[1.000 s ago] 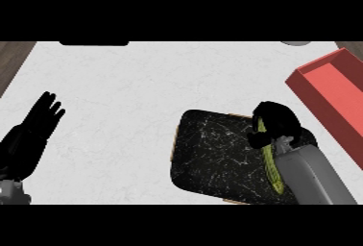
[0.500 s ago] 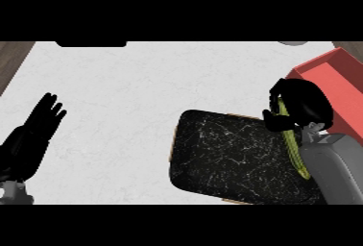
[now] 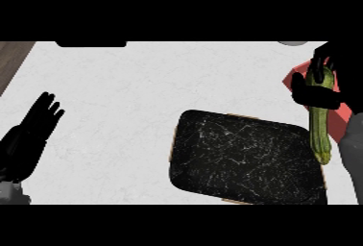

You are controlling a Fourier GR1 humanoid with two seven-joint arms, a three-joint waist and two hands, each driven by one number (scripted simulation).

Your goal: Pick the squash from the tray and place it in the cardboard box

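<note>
since prev. frame, right hand (image 3: 317, 91) has carried squash (image 3: 320, 129) up off tray (image 3: 245, 158) toward red box (image 3: 342, 108), fingers curled round it; left hand (image 3: 30, 137) rests open at left.

The right robot hand (image 3: 317, 93) curls round the upper part of a long green squash (image 3: 320, 127), which hangs lengthwise beside the right edge of the dark marbled rectangular tray (image 3: 245, 161) on the white counter (image 3: 142, 86). A red open box (image 3: 342, 109) shows behind the squash. The left robot hand (image 3: 32, 137) rests open at the left edge, fingers up.
</note>
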